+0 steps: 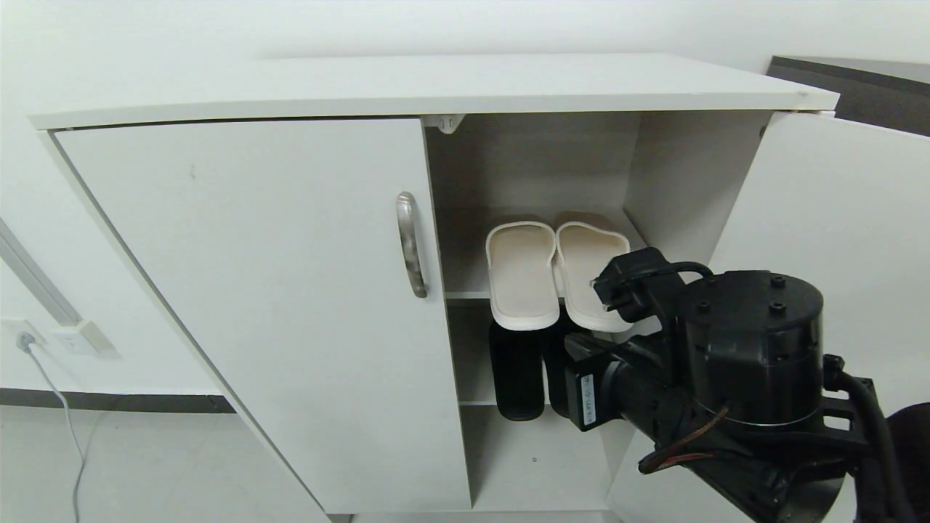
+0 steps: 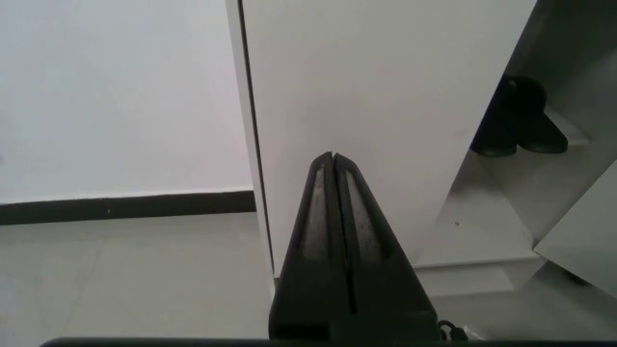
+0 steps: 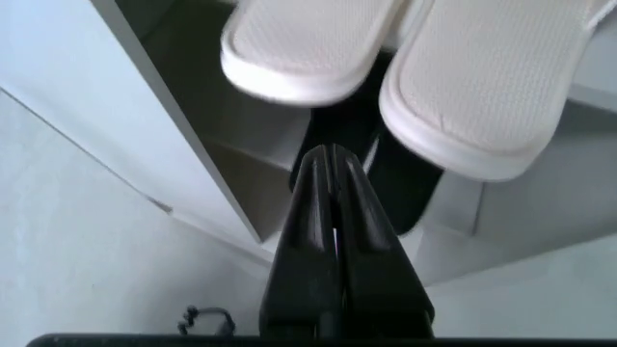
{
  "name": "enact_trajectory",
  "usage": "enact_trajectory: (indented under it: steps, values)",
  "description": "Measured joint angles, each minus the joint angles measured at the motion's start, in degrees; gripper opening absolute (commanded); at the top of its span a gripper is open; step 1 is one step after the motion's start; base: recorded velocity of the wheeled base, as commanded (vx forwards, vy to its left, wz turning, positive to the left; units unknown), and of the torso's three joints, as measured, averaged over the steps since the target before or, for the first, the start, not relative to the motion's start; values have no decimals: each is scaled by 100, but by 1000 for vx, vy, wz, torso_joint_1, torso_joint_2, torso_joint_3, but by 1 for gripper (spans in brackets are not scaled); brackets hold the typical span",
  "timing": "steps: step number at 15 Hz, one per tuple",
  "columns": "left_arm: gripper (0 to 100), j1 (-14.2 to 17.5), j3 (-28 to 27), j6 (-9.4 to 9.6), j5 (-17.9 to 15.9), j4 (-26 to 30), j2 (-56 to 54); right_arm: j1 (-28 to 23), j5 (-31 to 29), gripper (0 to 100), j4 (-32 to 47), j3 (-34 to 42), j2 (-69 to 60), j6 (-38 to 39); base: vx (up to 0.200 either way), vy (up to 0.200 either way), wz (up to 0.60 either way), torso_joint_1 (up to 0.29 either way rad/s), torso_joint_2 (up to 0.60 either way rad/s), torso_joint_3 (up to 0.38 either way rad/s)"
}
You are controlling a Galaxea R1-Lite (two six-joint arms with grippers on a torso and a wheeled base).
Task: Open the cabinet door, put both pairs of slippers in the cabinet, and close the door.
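1. My right pincer (image 3: 333,159): smooth black fingers pressed together, empty.
2. My left pincer (image 2: 332,164): likewise closed.
3. Rounded, pebbled cream slippers (image 1: 522,276) overhang the cabinet (image 1: 240,290) shelf; black slippers (image 1: 517,370) at their six o'clock.

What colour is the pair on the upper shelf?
The slippers are cream-white; head view shows them best.
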Motion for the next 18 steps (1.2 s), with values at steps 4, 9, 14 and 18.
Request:
enact_trajectory:
  steps: [4,9,14,18]
  values:
    - [0,0,0,0,2,0,0,7,-7,0,-182,99,79,-13,0,0,0,0,0,0]
    - [0,0,0,0,2,0,0,18,-2,0,-187,117,105,-16,-200,0,0,5,3,6]
    - [0,0,0,0,2,0,0,-6,-11,0,-184,160,104,-29,-200,0,0,3,4,1]
    - [0,0,0,0,2,0,0,-78,39,0,-241,244,104,-108,-200,0,0,2,1,4]
